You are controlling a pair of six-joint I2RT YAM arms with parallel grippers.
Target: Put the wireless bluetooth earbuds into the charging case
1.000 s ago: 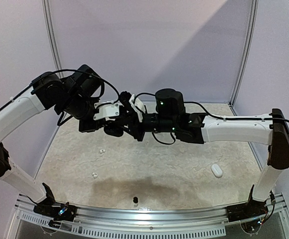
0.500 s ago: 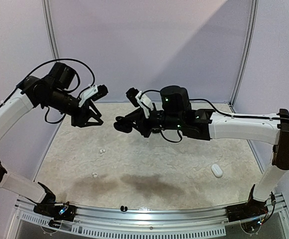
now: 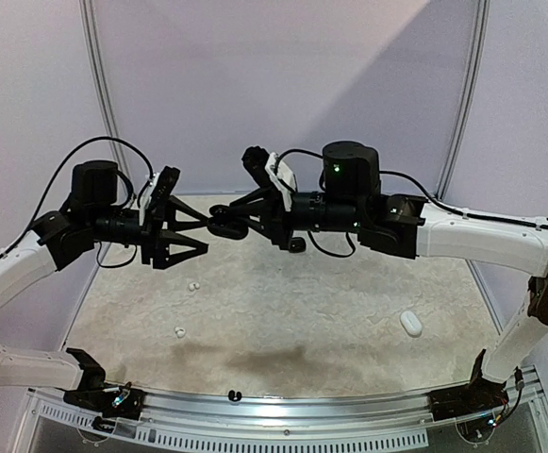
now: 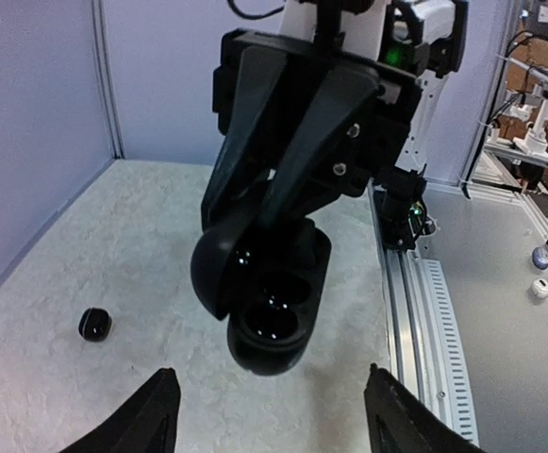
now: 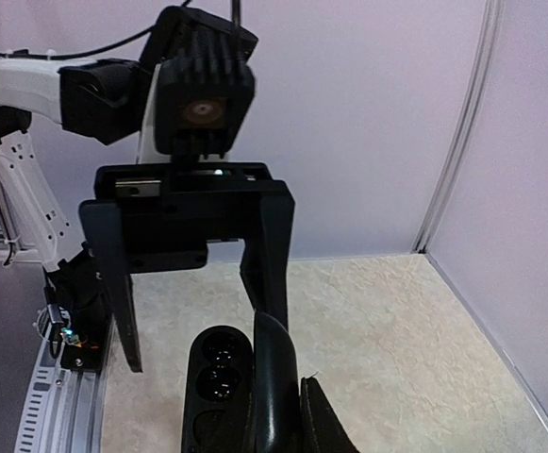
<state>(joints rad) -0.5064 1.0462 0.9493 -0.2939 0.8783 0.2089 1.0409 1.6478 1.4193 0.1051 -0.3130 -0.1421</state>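
Observation:
My right gripper point(image 3: 239, 219) is shut on the black charging case point(image 3: 223, 223), held in the air with its lid open. In the left wrist view the case point(image 4: 272, 311) faces the camera with two glossy wells; whether earbuds sit in them is unclear. My left gripper point(image 3: 181, 232) is open just left of the case, with nothing between its fingertips point(image 4: 160, 415). The right wrist view shows the case point(image 5: 219, 387) and the left gripper point(image 5: 201, 311) beyond it. One small black box point(image 4: 95, 325) lies on the table. Two white earbuds point(image 3: 193, 285) point(image 3: 179, 331) lie below the left gripper.
A white case point(image 3: 411, 323) lies at the right of the mat. A small black earbud point(image 3: 233, 394) rests against the front rail point(image 3: 283, 408). Walls close in the table at the back and both sides.
My left gripper opened, pulled away to the left, then swung back to face the case. The right arm lifted the case higher. A black earbud rolled from the front of the mat to the rail.

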